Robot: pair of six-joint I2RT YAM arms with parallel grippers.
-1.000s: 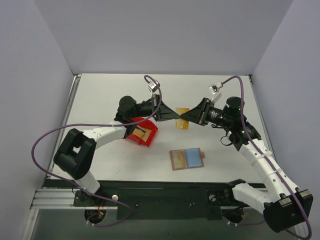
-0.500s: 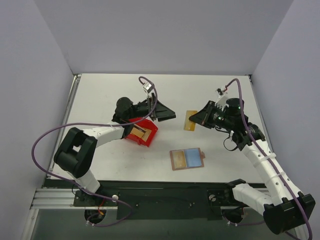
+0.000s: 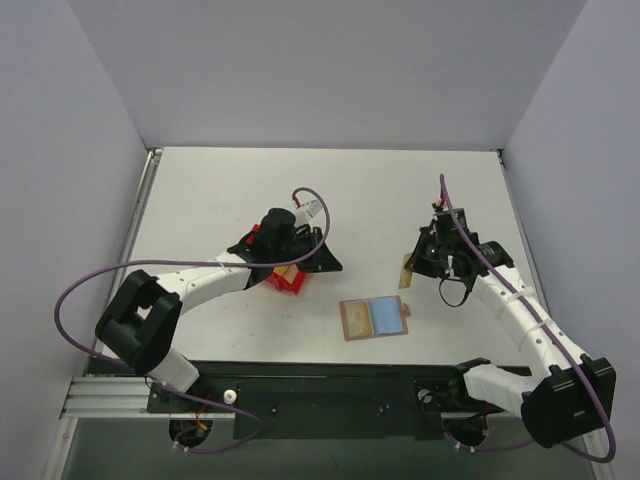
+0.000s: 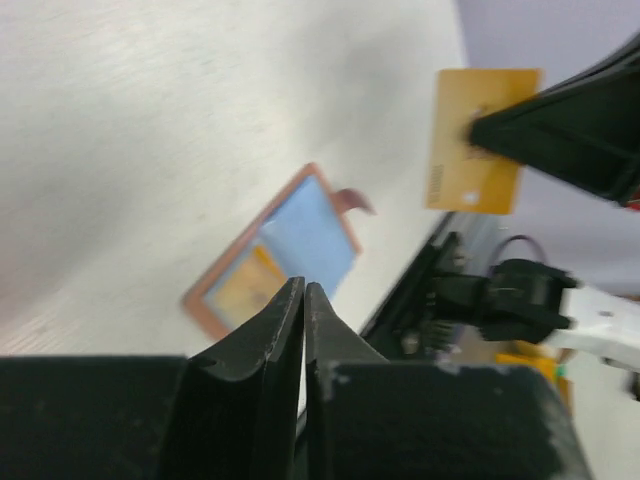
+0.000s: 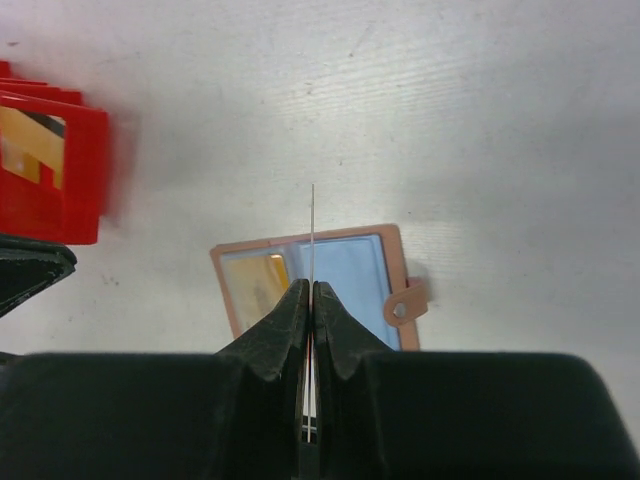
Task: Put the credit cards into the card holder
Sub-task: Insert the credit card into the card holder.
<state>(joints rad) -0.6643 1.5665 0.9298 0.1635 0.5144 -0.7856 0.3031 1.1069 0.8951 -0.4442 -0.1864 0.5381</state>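
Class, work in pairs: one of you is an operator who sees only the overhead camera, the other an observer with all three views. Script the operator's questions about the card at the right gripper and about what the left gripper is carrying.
Operator: From above, the card is only a thin sliver by the right gripper. Is it really gripped?
Observer: Yes. The left wrist view shows its gold face, pinched at one side between the dark fingers.
Operator: Is the left gripper carrying anything? I see only its top.
Observer: No. Its own camera shows the jaws nearly together with nothing between them.
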